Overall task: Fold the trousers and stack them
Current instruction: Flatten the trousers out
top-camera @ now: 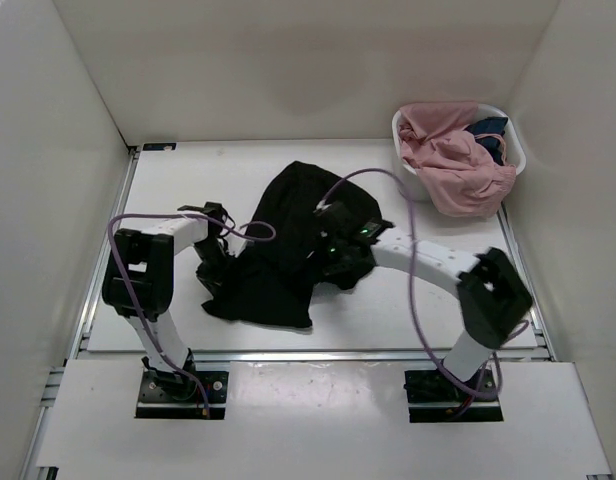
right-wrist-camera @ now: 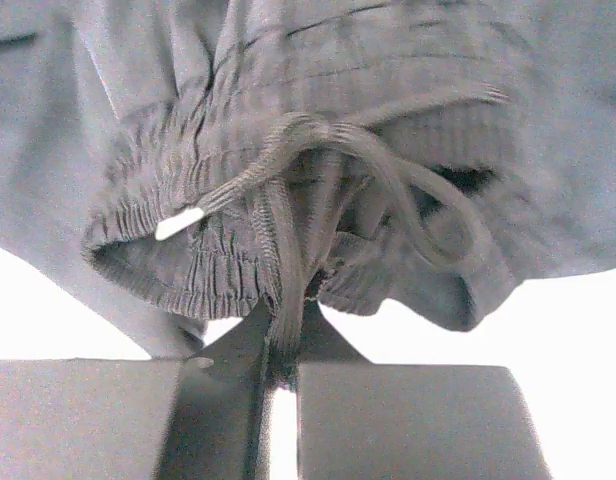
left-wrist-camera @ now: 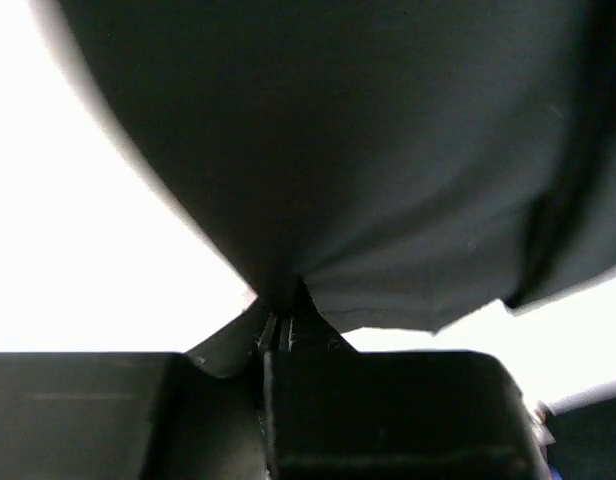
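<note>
The left arm [top-camera: 153, 250] reaches in from the near left corner of the table [top-camera: 188, 180]. The left fingers [left-wrist-camera: 273, 335] are shut tight. They pinch a bit of the black trousers [top-camera: 283, 240] at the cloth's left edge. In the left wrist view the cloth [left-wrist-camera: 368, 160] rises from the pinch and spreads out wide, smooth and dark.

The trousers lie in a crumpled heap in the middle of the table. One floppy part reaches toward the near edge. They are the biggest thing on the table (and the darkest too). A purple cable [top-camera: 243, 228] loops across them.

The right arm [top-camera: 438, 262] comes in from the near right corner and bends over the right side of the heap. The right fingers [right-wrist-camera: 250, 340] are shut as well. They grip the trousers at the waistband [right-wrist-camera: 168, 250], which is all bunched and wrinkly. A drawstring [right-wrist-camera: 373, 160] loops over it, and part of the string runs down between the fingers. One end of the string has a white tip [right-wrist-camera: 178, 222]. The cloth looks paler in this close view.

At the far right corner sits a white basket [top-camera: 513, 150]. A pink garment [top-camera: 453, 165] spills over its near rim. A small dark blue cloth [top-camera: 488, 128] pokes out behind the pink one.
</note>
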Robot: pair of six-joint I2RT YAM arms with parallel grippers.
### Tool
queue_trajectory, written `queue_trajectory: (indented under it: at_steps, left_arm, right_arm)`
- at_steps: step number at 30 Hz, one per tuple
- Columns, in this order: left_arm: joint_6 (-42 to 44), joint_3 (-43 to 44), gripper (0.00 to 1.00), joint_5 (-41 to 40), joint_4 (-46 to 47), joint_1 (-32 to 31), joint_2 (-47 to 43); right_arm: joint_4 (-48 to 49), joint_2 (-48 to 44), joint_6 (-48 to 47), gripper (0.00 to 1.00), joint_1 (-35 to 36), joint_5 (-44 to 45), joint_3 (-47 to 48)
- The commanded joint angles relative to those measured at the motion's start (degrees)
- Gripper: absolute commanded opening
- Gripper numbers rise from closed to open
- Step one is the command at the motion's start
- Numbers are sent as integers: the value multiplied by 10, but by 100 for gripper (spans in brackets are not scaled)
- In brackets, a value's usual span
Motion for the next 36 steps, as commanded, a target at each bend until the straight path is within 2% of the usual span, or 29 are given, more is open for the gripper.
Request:
queue_trajectory:
  at_steps: [1,4,9,10,12,14,17,19,21,25,29,31,33,36]
  left_arm:
    - [28,34,14,-160,57,58,-66]
    - [61,56,14,-243,63,103,-98]
    - [98,117,14,-314,73,151,-110]
    - [98,127,14,-323,73,157,-110]
    - [104,160,14,-336,73,165,-94]
    - [110,186,14,-352,73,165,-88]
    - [116,198,14,-374,79,165,-88]
    - [133,184,14,-395,100,170,-88]
    - [138,179,14,-388,107,176,-88]
    - [143,200,14,-355,107,170,-94]
    - [143,259,14,-338,101,157,-84]
    - [129,327,20,-346,101,157,-55]
    - [122,403,21,-346,101,157,-12]
    - [116,459,28,-339,96,157,34]
  right_arm:
    - [-82,-129,14,0,-33,87,-33]
    - [-128,-223,27,0,-77,110,-103]
    - [-187,-348,27,2,-182,143,-196]
    - [-192,-359,27,4,-200,143,-208]
    - [-192,-374,15,15,-251,127,-237]
    - [-192,-386,2,17,-283,127,-244]
    - [-207,-386,-18,17,-377,133,-244]
    - [-220,-386,-40,29,-445,91,-244]
    - [-225,-392,-52,31,-500,53,-237]
    - [-225,-410,-78,36,-546,38,-210]
    - [-246,-377,-104,39,-552,38,-171]
    - [-252,-372,-104,39,-558,38,-158]
    - [-246,-366,-109,48,-558,38,-153]
    - [-239,-360,-109,54,-576,13,-146]
